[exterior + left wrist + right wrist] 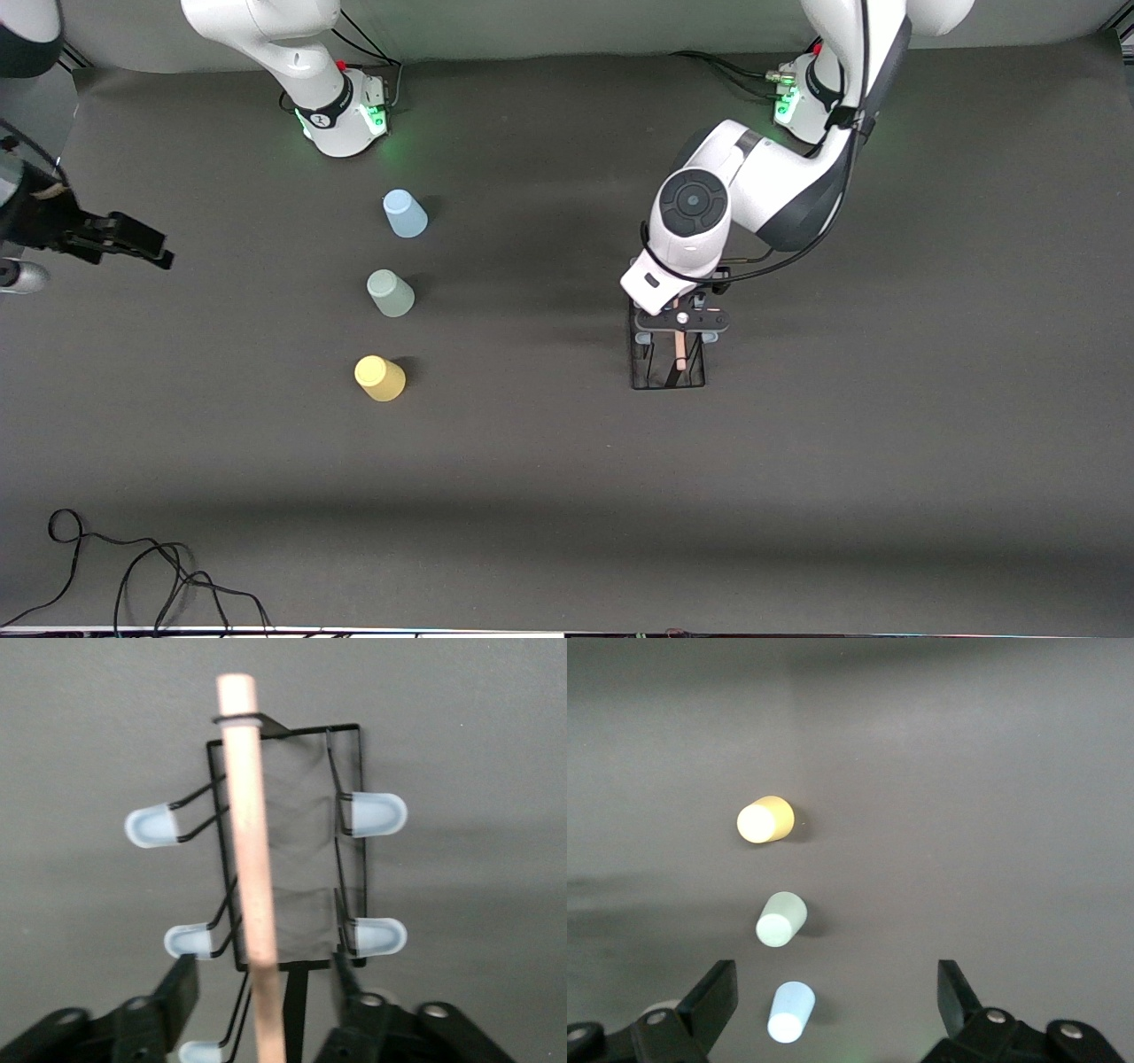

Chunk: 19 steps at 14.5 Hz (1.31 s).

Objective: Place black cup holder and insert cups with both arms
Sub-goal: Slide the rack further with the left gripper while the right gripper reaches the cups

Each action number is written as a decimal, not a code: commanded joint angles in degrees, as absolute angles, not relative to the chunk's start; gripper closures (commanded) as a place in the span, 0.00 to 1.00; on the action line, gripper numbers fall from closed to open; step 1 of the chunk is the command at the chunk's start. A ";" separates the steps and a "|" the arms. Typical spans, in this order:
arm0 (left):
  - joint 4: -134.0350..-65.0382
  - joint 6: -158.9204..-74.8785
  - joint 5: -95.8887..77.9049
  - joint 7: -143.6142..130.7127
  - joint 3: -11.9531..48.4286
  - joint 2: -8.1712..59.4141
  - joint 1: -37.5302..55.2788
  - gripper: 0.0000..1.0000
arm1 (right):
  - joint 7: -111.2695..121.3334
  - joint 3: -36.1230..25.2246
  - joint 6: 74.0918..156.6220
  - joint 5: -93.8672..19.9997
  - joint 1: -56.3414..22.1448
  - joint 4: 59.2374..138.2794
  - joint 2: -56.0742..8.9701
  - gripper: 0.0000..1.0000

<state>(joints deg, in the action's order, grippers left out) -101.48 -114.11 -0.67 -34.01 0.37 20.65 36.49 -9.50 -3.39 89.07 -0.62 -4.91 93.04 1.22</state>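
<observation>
The black cup holder point(669, 354) stands on the dark mat toward the left arm's end, its wooden handle point(679, 347) on top. My left gripper point(680, 321) is right above it, open, its fingers apart on either side of the handle point(251, 859). Pale-capped pegs point(372, 813) stick out on both sides of the holder point(347, 877). Three cups stand upside down in a row toward the right arm's end: light blue point(405, 213), grey-green point(390, 293), yellow point(380, 378). My right gripper point(146, 244) hangs open and empty at the mat's edge. Its wrist view shows the yellow point(765, 819), grey-green point(781, 918) and blue point(791, 1012) cups.
Loose black cables point(133, 567) lie at the near corner of the mat on the right arm's end. A silver part of my right gripper shows at that end's edge. The two green-lit arm bases point(350, 115) stand along the back edge.
</observation>
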 commanded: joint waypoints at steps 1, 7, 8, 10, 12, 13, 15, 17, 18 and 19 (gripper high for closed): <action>-100.81 -114.44 -2.63 -35.42 -0.09 21.09 37.18 1.00 | -15.46 -3.60 89.29 0.26 -9.04 94.47 1.23 0.00; -98.89 -113.91 -2.90 -35.51 -0.09 20.83 37.18 1.00 | -17.21 -3.60 103.51 -0.17 -11.07 109.75 5.53 0.00; -97.92 -113.82 -3.68 -35.77 -0.09 20.74 37.09 1.00 | -19.05 -3.60 105.97 -0.26 -12.55 112.30 5.97 0.00; -95.90 -113.56 -6.32 -37.17 -0.18 21.00 37.44 1.00 | -22.83 -3.69 111.42 -0.26 -14.58 117.40 5.98 0.00; -95.63 -114.16 -6.42 -39.27 0.09 21.18 38.58 1.00 | -23.99 -3.69 116.69 -0.26 -15.73 122.15 5.98 0.00; -95.62 -114.52 -6.42 -39.98 0.09 21.36 39.89 1.00 | -23.99 -3.69 118.63 -0.26 -15.73 124.17 5.89 0.00; -95.45 -114.70 -6.42 -40.43 0.09 22.32 41.48 1.00 | -23.99 -3.69 122.94 -0.26 -15.82 128.04 5.36 0.00; -95.27 -114.87 -6.42 -40.69 0.09 23.20 42.53 1.00 | -24.08 -3.69 126.28 -0.26 -16.00 130.68 3.96 0.00; -95.27 -115.57 -6.42 -40.95 0.09 23.46 42.97 1.00 | -24.34 -3.69 127.43 -0.26 -16.61 131.39 3.17 0.00; -95.27 -116.53 -6.42 -41.74 0.09 23.55 43.41 1.00 | -25.13 -3.69 128.49 -0.26 -17.31 131.92 2.12 0.00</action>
